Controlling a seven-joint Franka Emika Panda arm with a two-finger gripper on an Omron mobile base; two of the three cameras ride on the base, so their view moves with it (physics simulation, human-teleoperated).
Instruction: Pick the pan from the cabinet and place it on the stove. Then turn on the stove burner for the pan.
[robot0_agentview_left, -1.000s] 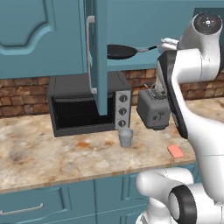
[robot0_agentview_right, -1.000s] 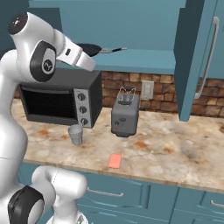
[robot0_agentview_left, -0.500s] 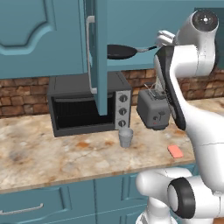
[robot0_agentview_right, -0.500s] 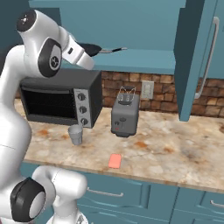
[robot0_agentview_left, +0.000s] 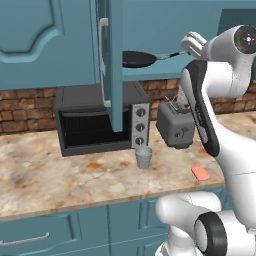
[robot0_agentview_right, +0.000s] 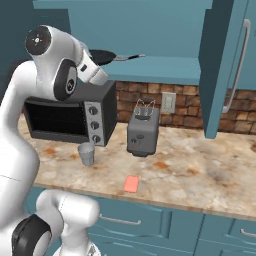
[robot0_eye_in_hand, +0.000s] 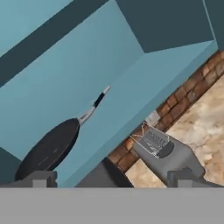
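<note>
Since a second ago the white arm (robot0_agentview_left: 210, 100) has sunk and shifted to the right in the left base view, its hand drawing slightly back from the pan's handle; nothing on the bench has shifted.

Largest in sight is the cabinet (robot0_agentview_left: 50, 45), a teal upper unit whose door (robot0_agentview_left: 112, 70) stands swung out toward the robot, its long silver bar handle (robot0_agentview_left: 103, 62) facing left in the left base view. From the right base view a second open door (robot0_agentview_right: 227, 65) hangs at the right. Below runs the speckled stone bench (robot0_agentview_left: 45, 175), backed by a brick wall (robot0_agentview_right: 185, 102), with teal drawers (robot0_agentview_left: 50, 232) under it.

On the bench stands a black microwave (robot0_agentview_left: 95, 120), partly hidden behind the open door. Just to its right sits a grey toaster (robot0_agentview_left: 176, 126). A small grey cup (robot0_agentview_left: 143, 157) stands in front of the microwave's knob panel, and a pink sponge (robot0_agentview_left: 201, 173) lies near the bench's front edge, apart from the toaster.

Resting on the cabinet's bottom shelf is the pan (robot0_agentview_left: 139, 59), black and shallow, its thin grey handle (robot0_agentview_left: 167, 55) pointing right toward the arm.

At the bottom of the hand view, the pincer (robot0_eye_in_hand: 111, 177) shows spread wide, with its two dark tips far apart and nothing between them; the pan lies ahead, untouched.
</note>
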